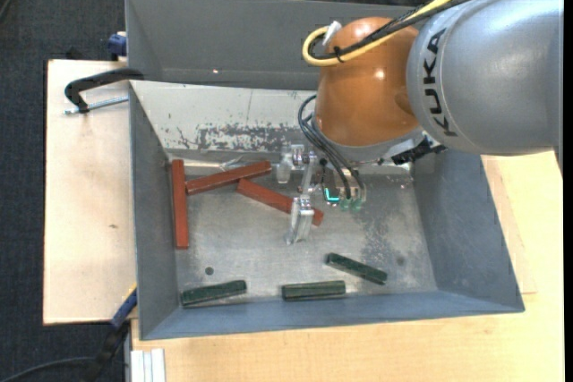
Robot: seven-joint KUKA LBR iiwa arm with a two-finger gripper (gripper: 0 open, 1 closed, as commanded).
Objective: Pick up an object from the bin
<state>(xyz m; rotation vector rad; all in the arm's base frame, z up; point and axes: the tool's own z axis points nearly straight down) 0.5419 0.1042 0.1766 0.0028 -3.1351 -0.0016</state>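
**Clerk:** Near the middle of the grey metal bin, item one: pincer, hanging below the arm's orange cover. Open or closed: cannot tell from this angle.

**Checker:** Nearest thing to it?

**Clerk:** Item two: long red-brown stick, flat on the bin floor. Its long axis slants from upper left to lower right. The lower right end lies right at the pincer; whether they touch, I cannot tell. The rest of it runs off toward the view's left.

**Checker:** Remaining stock?

**Clerk:** Second red-brown stick, just above item two. Upright red-brown stick, by the left wall. Three dark green bars: left green bar and middle green bar along the front wall, right green bar below and right of the pincer.

**Checker:** Note for the coming move?

**Clerk:** Item two is the likely pick. The grip would have to close across that slant, and at the stick's end, so it may tip.
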